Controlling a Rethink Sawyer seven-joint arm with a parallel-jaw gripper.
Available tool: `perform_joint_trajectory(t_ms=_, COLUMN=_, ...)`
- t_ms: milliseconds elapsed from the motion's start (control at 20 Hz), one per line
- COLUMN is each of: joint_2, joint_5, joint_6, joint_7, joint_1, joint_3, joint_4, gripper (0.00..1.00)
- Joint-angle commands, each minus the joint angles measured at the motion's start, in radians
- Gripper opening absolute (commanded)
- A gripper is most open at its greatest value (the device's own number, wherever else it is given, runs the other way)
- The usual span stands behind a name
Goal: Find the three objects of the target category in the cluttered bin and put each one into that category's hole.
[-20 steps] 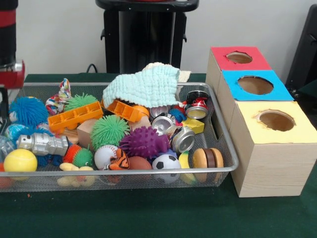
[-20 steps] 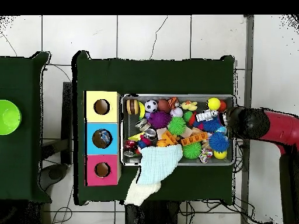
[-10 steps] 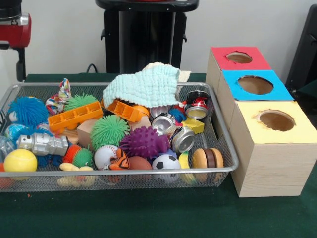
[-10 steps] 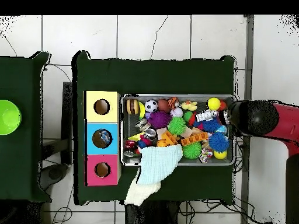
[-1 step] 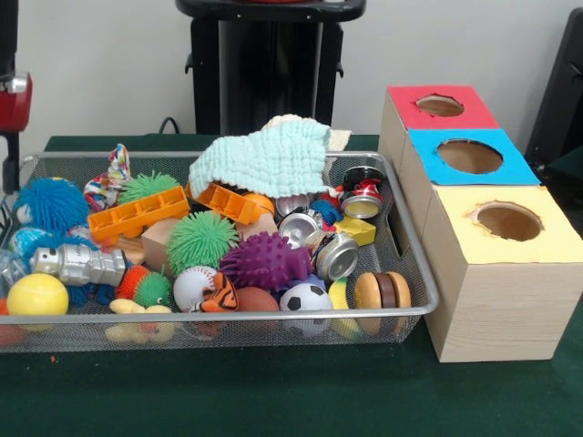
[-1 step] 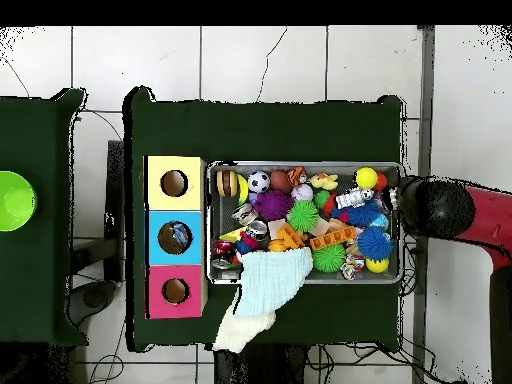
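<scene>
A wire mesh bin [image 5: 412,273] holds mixed toys, and several crushed drink cans [image 5: 337,256] lie near its right end. Beside it stands a wooden box with a red hole [image 5: 441,106], a blue hole [image 5: 469,156] and a yellow hole [image 5: 508,221]. Seen from overhead, something lies inside the blue hole [image 6: 175,237]. My arm's black end [image 6: 437,207] hangs just outside the bin's short end, opposite the box. In the front view only a red and black piece of the arm [image 5: 12,109] shows at the left edge. The gripper itself is hidden.
A pale teal cloth [image 5: 264,159] drapes over the bin's far rim. Inside lie a purple spiky ball [image 5: 264,261], a green fuzzy ball [image 5: 200,239], a soccer ball [image 5: 305,298], a yellow ball [image 5: 36,296], a silver toy [image 5: 80,264] and orange blocks [image 5: 137,214].
The arm's end rose from the bin's end and slid slightly outward, then came down a little. Nothing in the bin has moved.
</scene>
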Motion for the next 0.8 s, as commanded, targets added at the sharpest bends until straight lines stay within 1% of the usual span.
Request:
perform_joint_trajectory(t_ms=50, joint_2=0.167, joint_5=-0.049, joint_6=-0.044, joint_7=-0.089, joint_1=-0.032, joint_3=0.014, joint_4=-0.005, gripper=1.0)
perform_joint_trajectory(t_ms=200, joint_2=0.193, joint_5=-0.04, joint_6=-0.038, joint_7=-0.084, joint_1=-0.026, joint_3=0.016, joint_4=-0.022, gripper=1.0)
perform_joint_trajectory(t_ms=450, joint_2=0.219, joint_5=-0.032, joint_6=-0.05, joint_7=-0.07, joint_1=-0.027, joint_3=0.021, joint_4=-0.014, gripper=1.0)
perform_joint_trajectory(t_ms=600, joint_2=0.259, joint_5=-0.048, joint_6=-0.067, joint_7=-0.064, joint_1=-0.01, joint_3=0.018, joint_4=-0.055, gripper=1.0)
perform_joint_trajectory(t_ms=800, joint_2=0.322, joint_5=-0.099, joint_6=-0.093, joint_7=-0.093, joint_1=0.006, joint_3=0.011, joint_4=-0.152, gripper=1.0)
